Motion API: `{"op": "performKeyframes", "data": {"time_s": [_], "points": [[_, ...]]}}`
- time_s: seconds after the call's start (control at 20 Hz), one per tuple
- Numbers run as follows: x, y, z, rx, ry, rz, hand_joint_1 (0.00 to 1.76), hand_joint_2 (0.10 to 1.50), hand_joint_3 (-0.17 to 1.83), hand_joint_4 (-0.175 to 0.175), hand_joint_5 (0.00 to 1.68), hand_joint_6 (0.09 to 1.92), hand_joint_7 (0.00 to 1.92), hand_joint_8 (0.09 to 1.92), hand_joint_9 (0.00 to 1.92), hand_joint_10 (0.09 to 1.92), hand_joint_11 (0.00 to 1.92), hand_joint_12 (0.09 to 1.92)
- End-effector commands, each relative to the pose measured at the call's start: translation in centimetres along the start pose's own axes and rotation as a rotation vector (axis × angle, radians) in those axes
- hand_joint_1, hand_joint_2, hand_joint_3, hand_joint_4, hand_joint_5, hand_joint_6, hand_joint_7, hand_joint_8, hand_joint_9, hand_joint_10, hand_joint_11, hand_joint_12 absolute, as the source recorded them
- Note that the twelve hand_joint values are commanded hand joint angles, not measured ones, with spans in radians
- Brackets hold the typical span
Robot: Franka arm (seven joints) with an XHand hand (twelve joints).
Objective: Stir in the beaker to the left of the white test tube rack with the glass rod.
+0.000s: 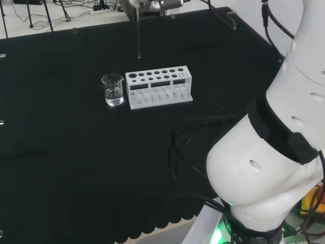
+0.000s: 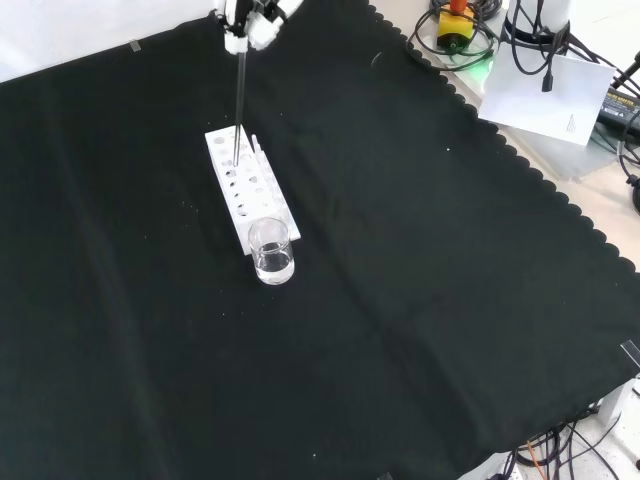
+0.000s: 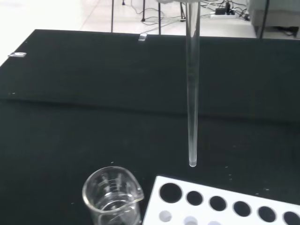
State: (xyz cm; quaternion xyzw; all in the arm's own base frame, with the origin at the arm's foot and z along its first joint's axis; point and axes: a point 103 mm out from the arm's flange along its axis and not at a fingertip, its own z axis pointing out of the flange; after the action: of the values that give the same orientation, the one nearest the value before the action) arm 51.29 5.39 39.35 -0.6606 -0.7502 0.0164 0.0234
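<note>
Beaker (image 3: pixel 112 197) clear, w/ liquid, beside rack (image 1: pixel 159 86); fingers (image 2: pixel 240 25) grasp upright rod (image 3: pixel 192 93).

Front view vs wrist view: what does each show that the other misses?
Front view alone: the hand at the top edge, curled round the top of the glass rod, and the whole white test tube rack with the beaker at its near end, plus cables and gear off the cloth's right corner. Wrist view alone: the rod's tip hanging clear above the cloth, beyond the rack's corner and not over the beaker's mouth, and the printed marks on the beaker wall. Both: rod hanging upright, beaker beside rack, black cloth.
</note>
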Motion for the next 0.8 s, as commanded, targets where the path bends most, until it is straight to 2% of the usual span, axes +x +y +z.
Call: {"op": "performKeyframes", "data": {"time_s": [0.05, 0.35, 0.45, 0.8], "points": [[3.8, 0.9, 1.1, 0.038, 0.014, -0.089, 1.31, 1.10, -0.17, -0.175, 1.38, 0.09, 1.16, 1.06, 1.58, 0.91, 1.65, 0.63], [7.1, 2.3, 2.3, 0.085, 0.027, -0.143, 1.31, 1.10, -0.17, -0.175, 1.38, 0.09, 1.16, 1.06, 1.58, 0.90, 1.65, 0.63], [7.5, 2.5, 2.7, 0.102, 0.049, -0.135, 1.31, 1.10, -0.17, -0.175, 1.38, 0.09, 1.16, 1.06, 1.58, 0.90, 1.65, 0.63], [8.4, 2.3, 3.9, 0.114, 0.038, -0.154, 1.31, 1.10, -0.17, -0.175, 1.38, 0.09, 1.16, 1.06, 1.58, 0.90, 1.65, 0.63]]}}
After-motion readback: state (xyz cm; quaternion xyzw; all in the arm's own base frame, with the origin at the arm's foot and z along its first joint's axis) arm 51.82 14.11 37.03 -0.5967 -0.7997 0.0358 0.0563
